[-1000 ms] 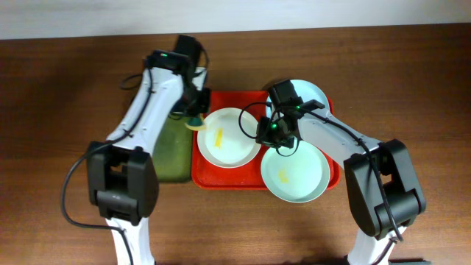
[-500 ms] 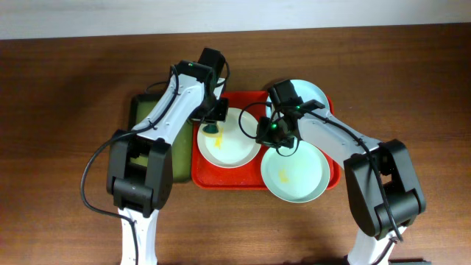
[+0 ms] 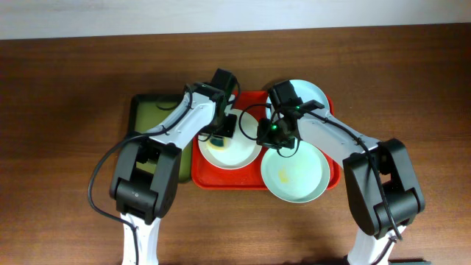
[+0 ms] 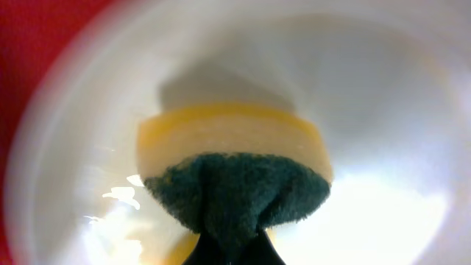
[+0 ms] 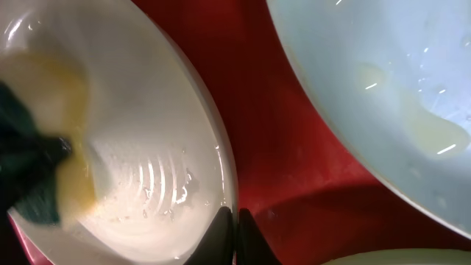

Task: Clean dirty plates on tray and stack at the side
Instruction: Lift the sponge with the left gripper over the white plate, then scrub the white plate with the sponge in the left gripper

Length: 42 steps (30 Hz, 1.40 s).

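Observation:
The red tray (image 3: 202, 173) holds three plates. My left gripper (image 3: 218, 137) is shut on a yellow and green sponge (image 4: 232, 162), whose yellow face presses into the white plate (image 3: 234, 153). My right gripper (image 3: 266, 132) is shut on that plate's right rim (image 5: 224, 177), one finger inside and one outside. The pale blue plate (image 3: 309, 94) lies at the tray's back right and shows a faint smear (image 5: 430, 132). The pale green plate (image 3: 298, 177) sits at the front right with a small yellow smear (image 3: 283, 175).
A dark green tray (image 3: 147, 114) lies just left of the red tray, partly under my left arm. Bare brown table (image 3: 66, 147) surrounds both trays. The two arms nearly meet over the white plate.
My left gripper has carried the sponge rightward from over the dark green tray onto the white plate. The right gripper has kept its hold on the plate's rim.

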{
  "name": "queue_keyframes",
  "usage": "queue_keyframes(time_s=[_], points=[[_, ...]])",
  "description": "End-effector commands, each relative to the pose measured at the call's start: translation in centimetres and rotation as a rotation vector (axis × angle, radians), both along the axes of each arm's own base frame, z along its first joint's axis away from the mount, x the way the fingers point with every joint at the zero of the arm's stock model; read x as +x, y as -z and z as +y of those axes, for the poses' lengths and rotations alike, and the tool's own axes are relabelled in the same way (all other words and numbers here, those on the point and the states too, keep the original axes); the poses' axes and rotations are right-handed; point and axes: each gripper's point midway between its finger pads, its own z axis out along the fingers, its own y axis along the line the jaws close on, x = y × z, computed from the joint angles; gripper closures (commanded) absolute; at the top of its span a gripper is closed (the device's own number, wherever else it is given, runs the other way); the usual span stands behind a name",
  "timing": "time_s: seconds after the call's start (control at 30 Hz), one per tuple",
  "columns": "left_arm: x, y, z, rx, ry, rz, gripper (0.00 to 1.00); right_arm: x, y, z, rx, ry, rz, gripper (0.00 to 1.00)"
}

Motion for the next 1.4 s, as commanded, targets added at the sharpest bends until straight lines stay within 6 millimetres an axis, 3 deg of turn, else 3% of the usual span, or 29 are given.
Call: queue_keyframes(time_s=[0.0, 0.1, 0.13, 0.17, 0.23, 0.4, 0.47, 0.5, 0.57, 0.6, 0.63, 0.73, 0.8, 0.87, 1.0, 1.07, 1.23, 1.37], points=[[-0.9, -0.5, -3.0, -0.152, 0.079, 0.09, 1.0, -0.1, 0.1, 0.3, 0.002, -0.017, -0.005, 0.96], [3.0, -4.5, -0.6, -0.01, 0.013, -0.038, 1.0, -0.1, 0.1, 0.3, 0.002, -0.017, -0.004, 0.96], [3.9, -6.4, 1.3, 0.079, -0.043, -0.072, 1.0, -0.2, 0.1, 0.2, 0.001, -0.017, -0.001, 0.96], [3.8, -6.9, 1.7, 0.09, -0.047, -0.064, 1.0, -0.2, 0.1, 0.2, 0.001, -0.017, -0.001, 0.96], [2.7, -6.1, 2.2, 0.115, -0.045, -0.018, 1.0, -0.2, 0.1, 0.2, 0.001, -0.017, -0.001, 0.96], [-0.2, -0.6, 2.4, 0.102, -0.063, 0.086, 1.0, -0.1, 0.1, 0.3, -0.005, -0.066, -0.026, 0.96], [-0.9, 0.5, 2.5, 0.099, -0.062, 0.103, 0.98, 0.5, -0.1, 0.5, -0.007, -0.123, -0.078, 0.83], [-1.1, 0.7, 2.6, 0.101, -0.062, 0.107, 0.97, 0.7, -0.1, 0.5, -0.01, -0.132, -0.091, 0.83], [-1.1, 0.7, 2.6, 0.101, -0.062, 0.107, 0.91, 1.1, 0.1, -0.2, -0.055, -0.118, -0.102, 0.84], [-1.0, 0.7, 2.6, 0.101, -0.062, 0.107, 0.89, 1.1, 0.2, -0.2, -0.055, -0.119, -0.102, 0.9], [-1.0, 0.7, 2.6, 0.101, -0.062, 0.105, 0.79, 1.0, 0.2, -0.2, -0.055, -0.119, -0.101, 0.96], [-0.8, 0.7, 2.5, 0.097, -0.063, 0.097, 0.77, 1.0, 0.2, -0.2, -0.055, -0.119, -0.1, 0.96], [-0.6, 0.7, 2.4, 0.094, -0.063, 0.09, 0.88, 1.0, 0.2, -0.2, -0.055, -0.119, -0.099, 0.96], [-0.6, 0.5, 2.4, 0.093, -0.062, 0.089, 0.76, 1.0, 0.2, -0.2, -0.055, -0.119, -0.099, 0.96], [1.1, -3.3, 1.7, 0.076, -0.063, 0.045, 0.63, 1.0, 0.3, -0.2, -0.055, -0.119, -0.098, 0.96], [1.0, -3.5, 1.8, 0.079, -0.063, 0.051, 0.73, 0.9, 0.3, -0.3, -0.056, -0.119, -0.096, 0.96], [-0.3, -2.6, 2.7, 0.122, -0.063, 0.097, 0.69, 0.8, 0.3, -0.3, -0.057, -0.119, -0.092, 0.96], [-1.1, -0.7, 3.0, 0.129, -0.063, 0.112, 0.75, 0.8, 0.3, -0.3, -0.057, -0.119, -0.092, 0.96]])
